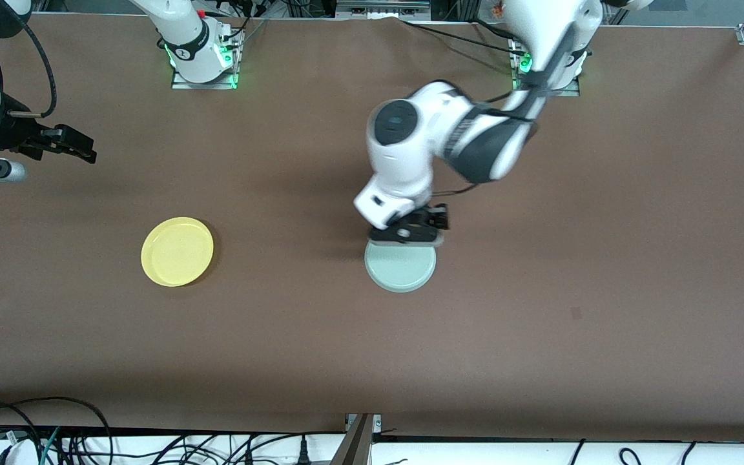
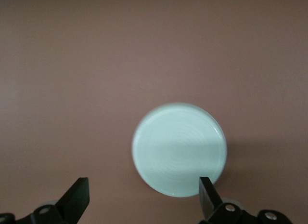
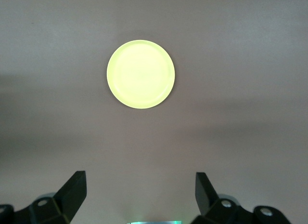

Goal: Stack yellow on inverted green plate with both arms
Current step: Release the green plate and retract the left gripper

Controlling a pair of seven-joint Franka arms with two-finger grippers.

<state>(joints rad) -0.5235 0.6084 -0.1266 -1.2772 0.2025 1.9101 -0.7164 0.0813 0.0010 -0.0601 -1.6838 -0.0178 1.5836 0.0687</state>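
The pale mint-green plate (image 1: pixel 400 267) lies near the middle of the brown table with its ringed underside up; it also shows in the left wrist view (image 2: pixel 179 149). My left gripper (image 1: pixel 418 227) hangs open and empty high above the table, near the plate's rim farthest from the front camera (image 2: pixel 143 183). The yellow plate (image 1: pixel 177 251) lies rim up toward the right arm's end of the table, apart from the green one, and shows in the right wrist view (image 3: pixel 140 73). My right gripper (image 1: pixel 78 147) is open and empty, up over the table's edge at that end (image 3: pixel 140 176).
The arm bases (image 1: pixel 203 61) with green lights stand at the table's edge farthest from the front camera. Cables (image 1: pixel 75 439) and a metal post (image 1: pixel 358 439) lie below the table's near edge. A small dark mark (image 1: pixel 577 313) is on the table toward the left arm's end.
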